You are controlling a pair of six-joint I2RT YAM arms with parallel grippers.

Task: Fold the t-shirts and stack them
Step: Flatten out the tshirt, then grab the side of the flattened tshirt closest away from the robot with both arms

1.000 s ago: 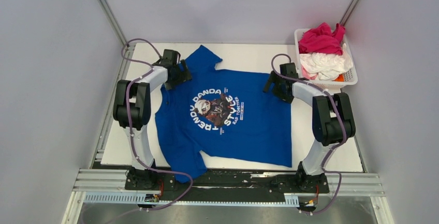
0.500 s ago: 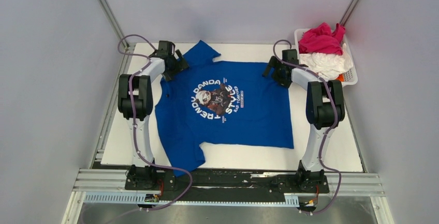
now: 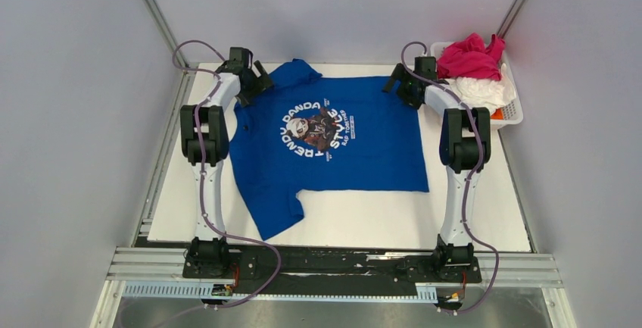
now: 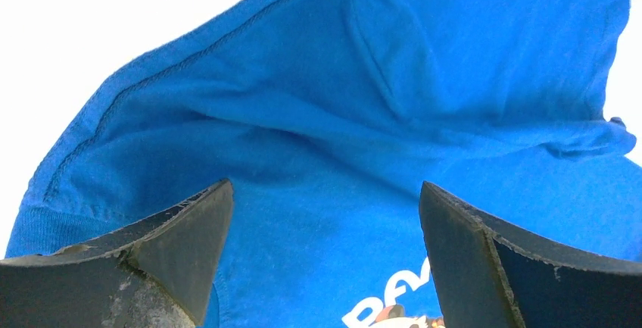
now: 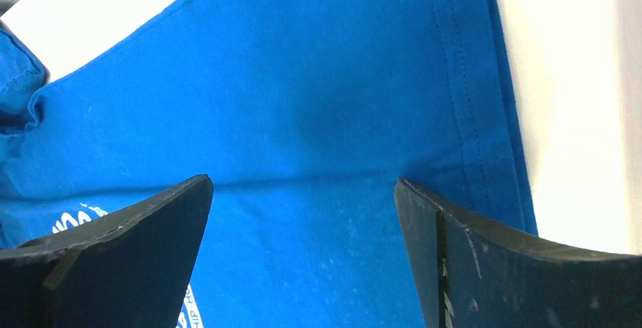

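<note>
The royal blue t-shirt [image 3: 333, 154] lies spread print-up on the white table, collar to the left. Its far sleeve is bunched at the back and its near sleeve points toward the arms. My left gripper [image 3: 256, 85] is over the far shoulder; in the left wrist view it [image 4: 325, 210] stands open above the blue cloth [image 4: 303, 116]. My right gripper [image 3: 400, 89] is over the far hem corner; in the right wrist view it [image 5: 303, 203] stands open above the cloth [image 5: 303, 78]. The magenta t-shirt [image 3: 469, 55] and the white t-shirt [image 3: 481, 92] lie crumpled in the basket.
The white lattice basket [image 3: 516, 112] stands at the back right corner, close to my right arm. Grey walls enclose the table on three sides. Bare white table [image 3: 363, 218] shows in front of the shirt and to its right.
Both arms have stretched toward the back wall, and the blue shirt has slid away from the bases with them. The near strip of table has widened.
</note>
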